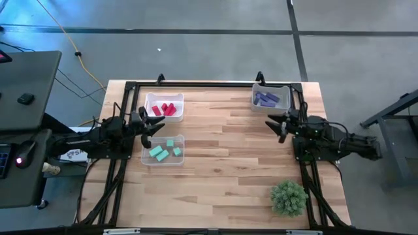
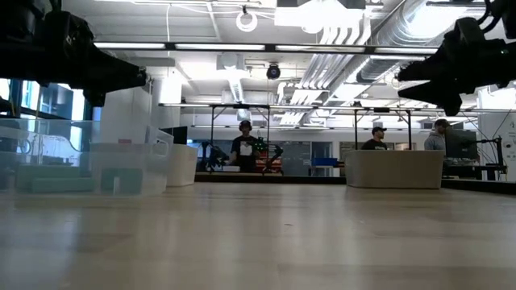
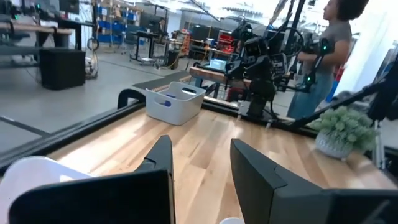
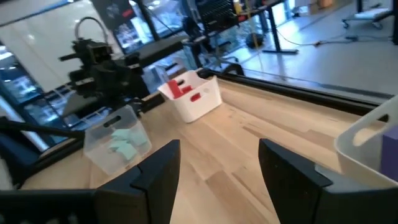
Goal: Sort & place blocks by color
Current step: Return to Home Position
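Your 2 arms (image 1: 98, 139) matte black, chunky jointed links, white label (image 1: 76, 155) by L base, L gripper (image 1: 153, 128) & R gripper (image 1: 274, 127) w/ flat wedge fingers (image 3: 160, 158)

No text, brand, number or sign can be read in any of the views. The nearest thing to lettering is a white label (image 1: 74, 155) on the base of the left arm (image 1: 98, 139), at about nine o'clock from the tabletop (image 1: 222, 163). It carries dark marks, but they are too small to make out.
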Controlling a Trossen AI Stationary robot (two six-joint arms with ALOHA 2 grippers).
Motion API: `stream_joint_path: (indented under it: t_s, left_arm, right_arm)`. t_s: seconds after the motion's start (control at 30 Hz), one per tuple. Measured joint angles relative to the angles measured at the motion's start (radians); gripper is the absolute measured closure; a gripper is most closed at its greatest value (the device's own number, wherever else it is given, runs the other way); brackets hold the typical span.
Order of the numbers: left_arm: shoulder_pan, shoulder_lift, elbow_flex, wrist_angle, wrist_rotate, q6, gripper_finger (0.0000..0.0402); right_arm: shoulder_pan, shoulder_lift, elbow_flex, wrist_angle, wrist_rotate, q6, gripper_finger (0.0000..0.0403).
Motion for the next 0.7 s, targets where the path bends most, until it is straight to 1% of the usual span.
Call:
stream_joint_path:
  t_s: [0.13, 0.33, 0.5, 0.7]
  left_arm:
    - [0.0, 0.0, 0.0, 0.0, 0.0, 0.063, 0.0326]
    - [0.0, 0.0, 0.0, 0.0, 0.001, 0.038, 0.0326]
    - [0.0, 0.0, 0.0, 0.001, 0.001, 0.041, 0.0326]
    - [0.0, 0.0, 0.001, 0.001, 0.003, 0.038, 0.0326]
  right_arm:
    - [0.0, -0.009, -0.01, -0.002, -0.038, -0.018, 0.0197]
    - [0.0, -0.004, -0.012, -0.041, -0.061, -0.041, 0.0197]
    - [0.001, -0.001, -0.043, -0.008, -0.114, -0.038, 0.0197]
    - [0.001, -0.003, -0.043, -0.007, -0.119, -0.018, 0.0197]
